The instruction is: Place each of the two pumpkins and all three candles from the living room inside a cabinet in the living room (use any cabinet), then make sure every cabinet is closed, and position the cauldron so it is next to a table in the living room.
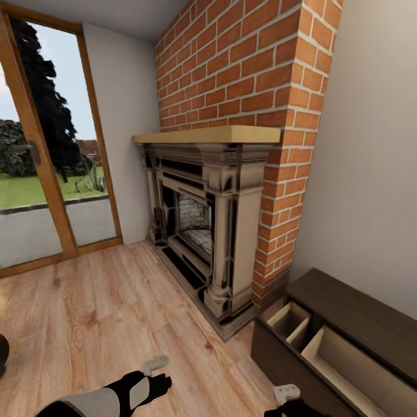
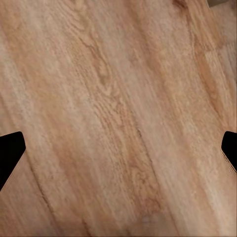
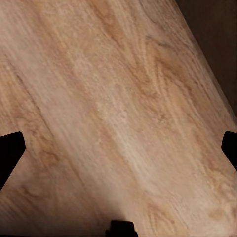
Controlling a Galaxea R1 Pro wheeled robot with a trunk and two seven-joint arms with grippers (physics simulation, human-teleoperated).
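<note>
The cabinet point(image 1: 353, 313), a long low dark-brown unit, stands against the right wall beside the fireplace. Two of its drawers are pulled out, a small one point(image 1: 289, 319) and a longer one point(image 1: 347, 362), and the pale beige insides that show hold nothing. My left gripper point(image 1: 157, 366) hangs low over the wood floor at the bottom of the head view. In the left wrist view it point(image 2: 118, 153) is open, black fingertips point(image 2: 10, 150) far apart over bare planks. My right gripper point(image 1: 286, 394) hovers just in front of the cabinet. The right wrist view shows it point(image 3: 118, 150) open with nothing held.
A stone fireplace point(image 1: 202, 226) with a wooden mantel juts from a brick chimney point(image 1: 243, 63) straight ahead. A glass door point(image 1: 40, 162) fills the left wall. Wood floor point(image 1: 104, 307) stretches between them. A dark rounded shape point(image 1: 2, 353) at the left edge is cut off, so I cannot tell what it is.
</note>
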